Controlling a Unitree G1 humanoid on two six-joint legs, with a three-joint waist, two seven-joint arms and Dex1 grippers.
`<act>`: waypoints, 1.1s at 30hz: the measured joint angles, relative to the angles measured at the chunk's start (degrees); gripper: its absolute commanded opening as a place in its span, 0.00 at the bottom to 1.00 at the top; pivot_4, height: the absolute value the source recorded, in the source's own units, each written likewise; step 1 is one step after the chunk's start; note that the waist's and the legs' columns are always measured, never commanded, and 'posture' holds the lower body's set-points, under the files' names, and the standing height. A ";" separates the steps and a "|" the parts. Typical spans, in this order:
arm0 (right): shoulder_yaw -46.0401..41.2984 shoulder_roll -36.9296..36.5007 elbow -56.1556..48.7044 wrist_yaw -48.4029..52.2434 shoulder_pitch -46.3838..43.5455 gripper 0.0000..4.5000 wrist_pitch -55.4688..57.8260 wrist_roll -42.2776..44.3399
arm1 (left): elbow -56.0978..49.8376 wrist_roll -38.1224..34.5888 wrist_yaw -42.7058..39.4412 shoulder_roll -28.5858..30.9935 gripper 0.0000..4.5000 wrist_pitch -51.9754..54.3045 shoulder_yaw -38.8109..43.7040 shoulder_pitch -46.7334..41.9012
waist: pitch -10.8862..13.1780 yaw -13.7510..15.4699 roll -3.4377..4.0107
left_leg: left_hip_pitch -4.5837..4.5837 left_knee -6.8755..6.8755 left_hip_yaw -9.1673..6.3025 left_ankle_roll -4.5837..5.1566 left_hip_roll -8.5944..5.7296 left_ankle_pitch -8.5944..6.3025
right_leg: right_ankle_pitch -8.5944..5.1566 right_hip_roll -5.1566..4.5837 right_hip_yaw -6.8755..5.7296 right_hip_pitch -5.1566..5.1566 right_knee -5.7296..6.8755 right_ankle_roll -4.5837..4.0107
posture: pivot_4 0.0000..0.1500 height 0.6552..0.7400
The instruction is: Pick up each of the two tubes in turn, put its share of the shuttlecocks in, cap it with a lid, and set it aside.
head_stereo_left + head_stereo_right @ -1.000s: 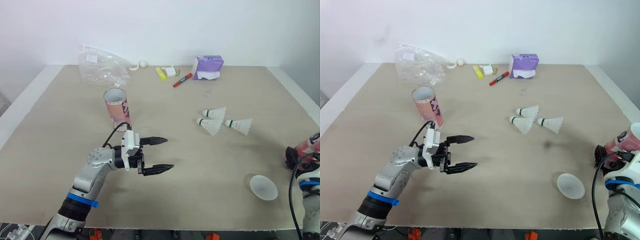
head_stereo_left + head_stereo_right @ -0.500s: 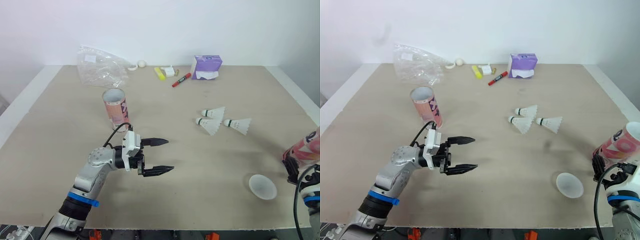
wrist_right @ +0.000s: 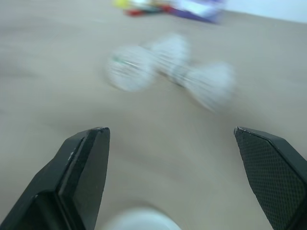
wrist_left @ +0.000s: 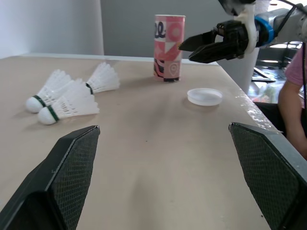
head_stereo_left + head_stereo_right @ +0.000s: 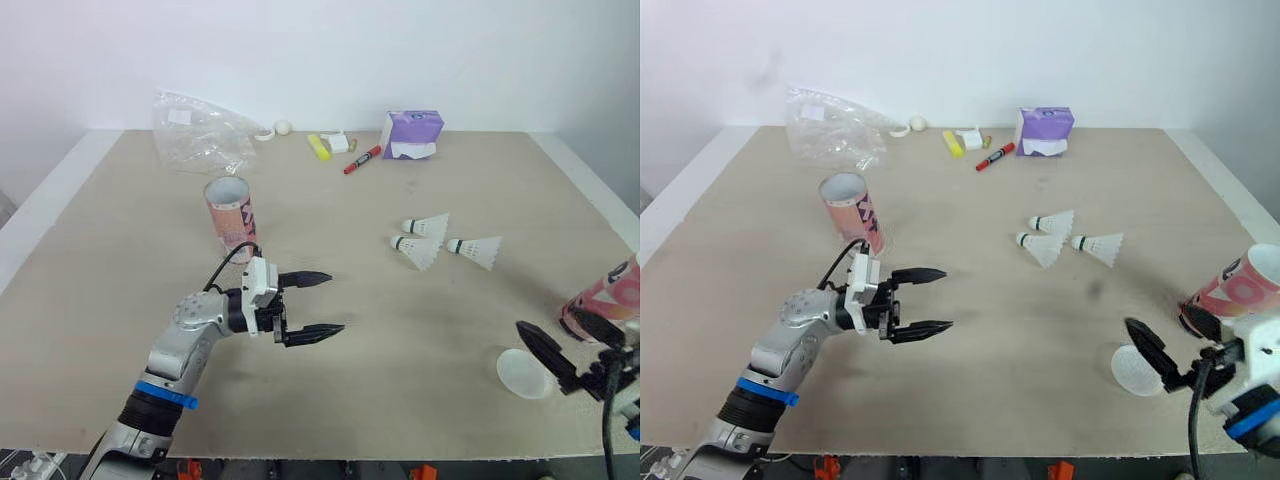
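Left eye view: your left gripper [image 5: 337, 302] and right gripper [image 5: 546, 321] both gape wide, empty. The right-hand tube [image 5: 608, 296] stands upright just beside the lid [image 5: 524, 374].

Left wrist view: the shuttlecocks [image 4: 67, 103] lie clustered.

Right wrist view: they're ahead. I'd close on one cork, not the feathers.

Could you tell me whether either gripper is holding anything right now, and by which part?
Nothing is held: the left gripper and the right gripper both have open, empty jaws; the pink tube beside the right one stands free.
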 measured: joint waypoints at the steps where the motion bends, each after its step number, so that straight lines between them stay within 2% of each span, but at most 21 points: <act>1: 2.84 -0.90 -0.13 0.69 -2.61 0.99 0.49 -0.07 | 0.01 0.07 0.07 0.12 1.00 -0.62 0.19 0.20 | 0.03 -0.10 -0.04 | 0.01 0.00 0.02 0.00 0.01 0.00 | 0.01 0.01 0.02 -0.02 0.00 -0.01 | 1.00 1.00; 7: 18.93 -3.04 0.28 5.56 -18.82 0.99 0.77 -1.86 | -0.04 2.35 4.12 0.26 1.00 -4.05 2.04 1.62 | 0.11 0.18 -0.17 | -0.08 -0.01 -0.10 -0.04 0.00 -0.02 | -0.01 0.03 -0.03 -0.03 -0.01 -0.10 | 1.00 1.00; 9: 23.48 -3.04 2.16 8.51 -23.68 0.99 -0.42 -3.26 | -0.63 3.97 7.56 0.28 1.00 -4.86 3.18 3.43 | 0.13 0.25 -0.22 | -0.11 -0.02 -0.10 -0.05 -0.06 -0.05 | 0.11 -0.04 -0.06 -0.03 -0.02 -0.29 | 1.00 1.00; 15: 33.49 -2.59 9.98 17.25 -31.57 0.99 -4.78 -7.84 | -8.45 6.53 20.70 0.85 1.00 -2.70 8.92 12.09 | 0.24 0.26 -0.40 | -0.19 -0.02 -0.13 -0.09 -0.08 -0.23 | 0.16 -0.25 -0.24 -0.04 -0.18 -0.13 | 1.00 1.00; 16: 33.66 -2.51 10.23 17.43 -31.68 0.99 -4.92 -7.97 | -8.86 6.59 21.18 0.86 1.00 -2.56 9.10 12.54 | 0.25 0.37 -0.40 | -0.20 -0.02 -0.15 -0.09 -0.08 -0.23 | 0.15 -0.29 -0.28 -0.03 -0.18 -0.14 | 1.00 1.00; 19: 36.57 -0.03 13.97 19.08 -36.11 0.99 -6.76 -9.49 | -14.50 7.78 30.52 -0.79 1.00 1.06 12.60 18.32 | 0.29 0.20 -0.48 | -0.17 -0.01 -0.16 -0.17 0.00 -0.28 | 0.21 -0.51 -0.44 -0.03 -0.24 -0.23 | 1.00 1.00; 25: 38.70 1.89 18.97 21.13 -39.64 0.99 -9.07 -11.44 | -18.49 7.96 42.80 -3.90 1.00 7.23 17.48 21.57 | 0.30 0.36 -0.49 | -0.17 -0.01 -0.32 -0.28 0.03 -0.19 | 0.29 -0.48 -0.82 0.03 -0.22 -0.42 | 1.00 1.00; 29: 39.26 2.52 21.22 21.91 -40.45 0.99 -10.31 -12.54 | -17.02 8.10 45.46 -3.87 1.00 8.51 18.46 19.59 | 0.30 0.37 -0.49 | -0.17 0.00 -0.34 -0.32 0.03 -0.14 | 0.32 -0.29 -0.86 0.04 -0.20 -0.45 | 1.00 1.00; 33: 39.13 3.70 22.82 22.07 -41.66 0.99 -10.46 -12.33 | -12.42 8.02 44.48 -2.26 1.00 8.03 18.86 14.55 | 0.30 0.30 -0.49 | -0.16 0.00 -0.32 -0.33 0.03 -0.13 | 0.34 -0.25 -0.84 0.05 -0.19 -0.47 | 1.00 1.00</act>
